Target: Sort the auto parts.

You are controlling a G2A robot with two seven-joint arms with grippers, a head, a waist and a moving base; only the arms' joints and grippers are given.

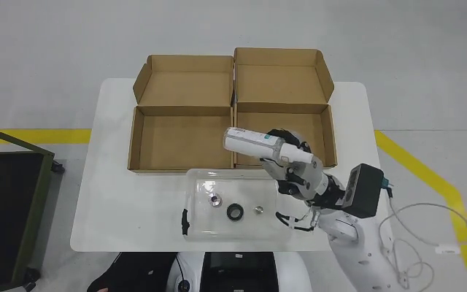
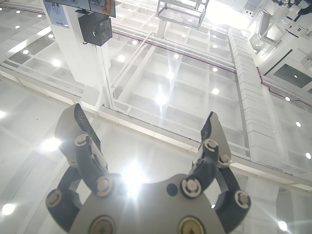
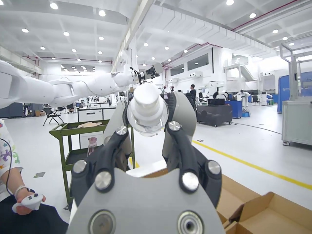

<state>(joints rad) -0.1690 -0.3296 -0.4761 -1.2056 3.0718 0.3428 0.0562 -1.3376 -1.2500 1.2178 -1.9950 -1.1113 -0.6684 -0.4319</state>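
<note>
R: right gripper (image 3: 150, 111) jaws clamped on white cylindrical part (image 1: 257, 141), held level over right cardboard box (image 1: 321, 135) near edge, beside clear tray (image 1: 192, 191) | L: left gripper (image 2: 145, 113) jaws spread wide, touching nothing, facing ceiling

The boxes (image 1: 182, 139) are matt brown cardboard. The tray (image 1: 211, 225) is clear, glossy plastic; in it lie a shiny metal piece (image 1: 215, 198) and a dull black ring (image 1: 235, 212). The bottle (image 1: 255, 141) looks like smooth white plastic. The table (image 1: 109, 190) is smooth and white.
</note>
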